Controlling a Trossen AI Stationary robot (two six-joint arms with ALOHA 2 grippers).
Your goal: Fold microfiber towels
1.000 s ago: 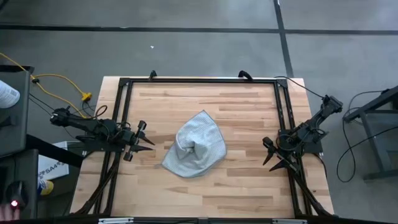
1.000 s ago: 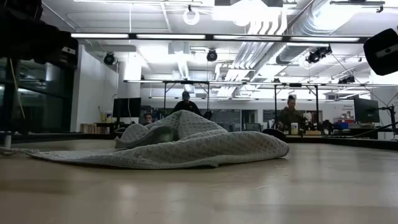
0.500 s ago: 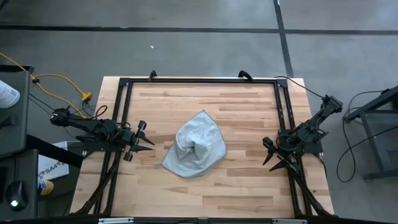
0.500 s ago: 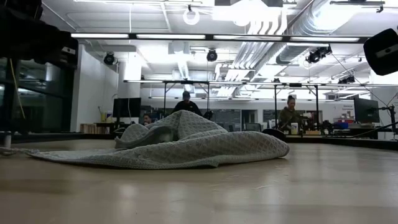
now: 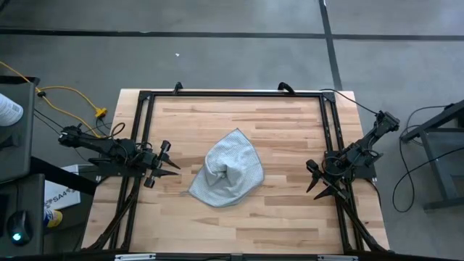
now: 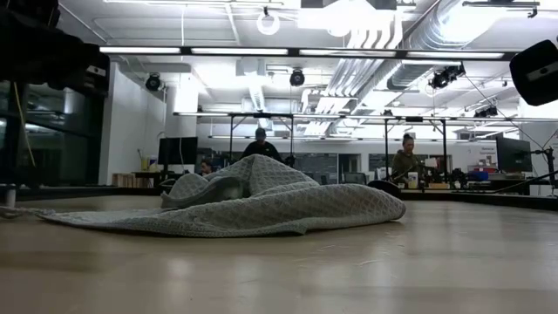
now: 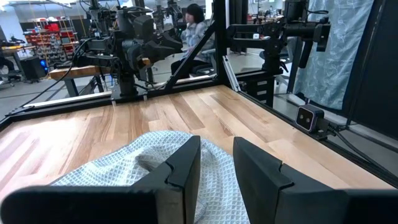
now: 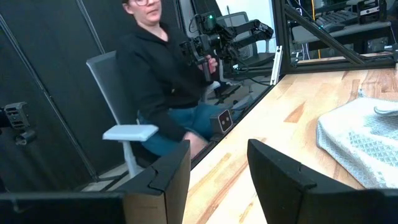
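Wooden tabletop [image 5: 283, 130]: crumpled light grey-blue microfiber towel [image 5: 228, 177] lies unfolded.
Left gripper [image 5: 172, 166] and right gripper [image 5: 313, 187] wait beside it, jaws released; next, probably, spreading it flat.

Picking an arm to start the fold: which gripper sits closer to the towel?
The left gripper: a narrower strip of bare table separates it from the towel than separates the right gripper.

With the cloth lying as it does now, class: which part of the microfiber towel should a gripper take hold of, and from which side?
Probably the pointed corner at the far end of the microfiber towel. It lies flat and single on the wooden table, unlike the bunched, humped middle. The left gripper sits open at the table's left edge, nearer than the right gripper, also open, so come down from above on the left.
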